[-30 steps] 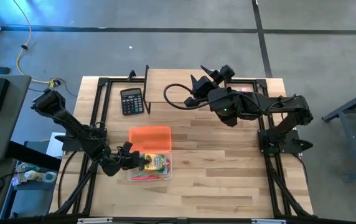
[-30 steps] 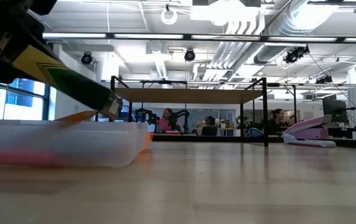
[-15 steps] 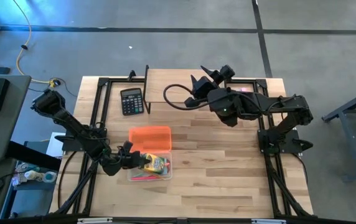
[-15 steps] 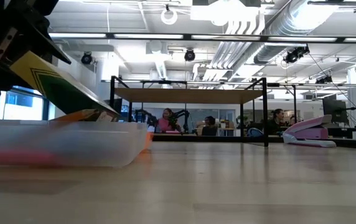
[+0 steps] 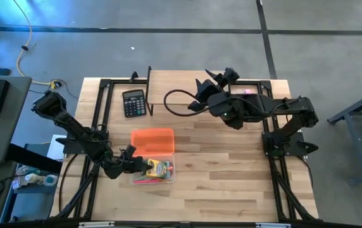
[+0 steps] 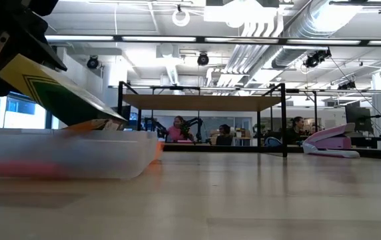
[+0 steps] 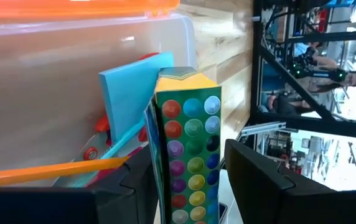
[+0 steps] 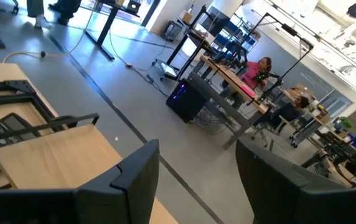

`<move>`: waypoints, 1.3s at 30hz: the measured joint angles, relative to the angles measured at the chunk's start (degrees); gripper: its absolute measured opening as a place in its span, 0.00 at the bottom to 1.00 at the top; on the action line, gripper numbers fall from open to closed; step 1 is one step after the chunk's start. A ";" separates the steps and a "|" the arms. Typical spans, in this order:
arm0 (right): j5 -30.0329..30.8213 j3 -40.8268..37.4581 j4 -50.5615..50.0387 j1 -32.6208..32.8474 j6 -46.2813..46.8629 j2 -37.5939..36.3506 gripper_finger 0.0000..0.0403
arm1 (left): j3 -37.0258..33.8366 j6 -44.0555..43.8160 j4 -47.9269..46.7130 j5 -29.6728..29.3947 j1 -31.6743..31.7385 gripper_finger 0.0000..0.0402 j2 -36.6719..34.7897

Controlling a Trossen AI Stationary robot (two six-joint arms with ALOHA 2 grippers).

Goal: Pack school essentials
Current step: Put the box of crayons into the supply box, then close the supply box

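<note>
In the high view my left gripper [image 5: 135, 164] reaches from the table's left over a clear plastic container [image 5: 170, 178] and has opened around the yellow-green crayon box [image 5: 158, 167]. In the left wrist view the crayon box [image 7: 187, 137], printed with coloured dots, lies over the light-blue notepad [image 7: 128, 87], an orange pencil [image 7: 47, 171] and a small red piece [image 7: 92, 152] inside the container. In the low view the crayon box [image 6: 57, 93] slants down into the container [image 6: 110, 157]. My right gripper [image 5: 224, 77] is open, raised over the table's far edge. My left gripper has the crayon box loose between its two parted fingers [image 7: 137, 180], at the narrow sides near its left-hand end [image 7: 184, 205]. The fingers come slanting down from the table's left, along the box. The box is tilted, and its far end [image 7: 181, 78] dips into the container over the notepad.
The container's orange lid [image 5: 152, 139] lies open on the far side of the container. A black calculator [image 5: 133, 102] sits near the far left corner. A flat pink thing [image 6: 337, 141] lies by the far right edge. Bare wood stretches right of the container.
My left gripper has tipped the crayon box lower: its free end, which stood above the container's rim, has come down into the container. The gripper has opened and let the box go. My right arm has shifted slightly near the far edge.
</note>
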 joint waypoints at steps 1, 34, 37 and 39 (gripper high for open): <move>0.00 0.00 -0.76 0.00 0.65 0.00 0.50 | 0.00 0.00 0.00 0.15 0.00 0.40 0.00; -0.01 0.00 -3.28 0.06 1.02 0.00 0.50 | 0.07 0.90 -30.01 6.22 -0.11 0.39 -21.48; -1.90 0.00 -3.28 0.07 3.14 0.00 0.50 | 0.07 1.03 -31.97 6.38 -0.13 0.39 -23.70; -5.39 0.00 -3.31 0.07 6.11 0.00 0.50 | 0.07 1.87 -32.07 6.36 -0.13 0.39 -24.46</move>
